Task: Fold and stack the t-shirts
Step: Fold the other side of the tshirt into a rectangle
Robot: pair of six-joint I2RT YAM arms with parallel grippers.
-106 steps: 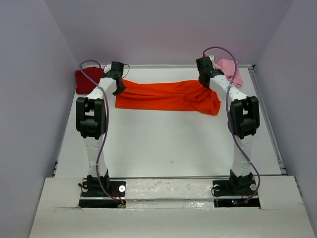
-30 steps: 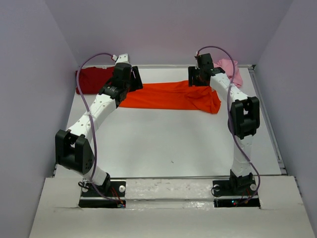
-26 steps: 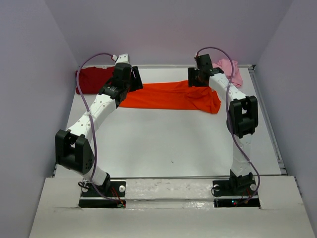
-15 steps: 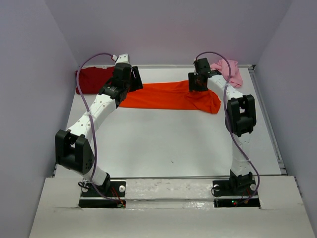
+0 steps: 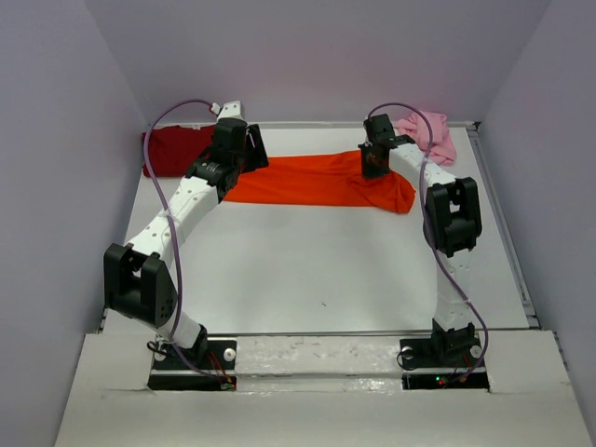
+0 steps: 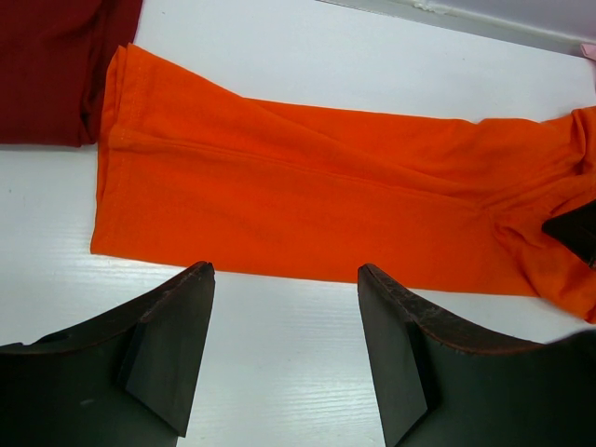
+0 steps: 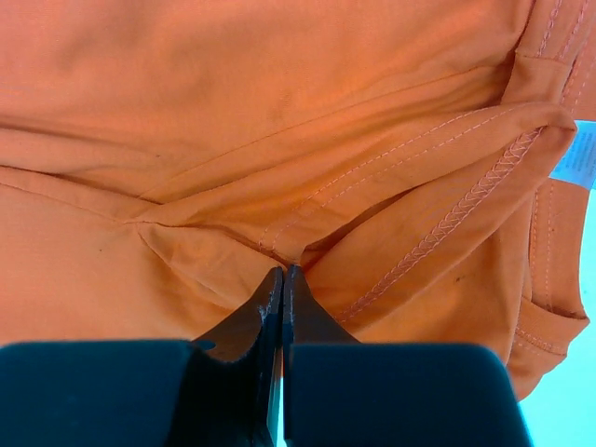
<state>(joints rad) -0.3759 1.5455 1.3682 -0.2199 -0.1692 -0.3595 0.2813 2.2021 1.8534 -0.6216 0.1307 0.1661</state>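
The right tool [image 7: 282, 273] is pressed closed — pinching the orange t-shirt [image 7: 233, 112].

A white tabletop [image 5: 307, 261] fills the middle of the overhead view, matte and faintly streaked where the left wrist camera sees it close up [image 6: 279, 372]; one small dark speck [image 5: 324, 304] sits on it toward the near side; a thin metal strip [image 5: 507, 244] runs along its right edge, and a similar grey strip [image 5: 307, 124] borders the far edge; plain pale lilac walls enclose it at the back [image 5: 307, 56], left [image 5: 47, 186] and right [image 5: 559, 186]; a white ledge [image 5: 317, 402] spans the near edge.
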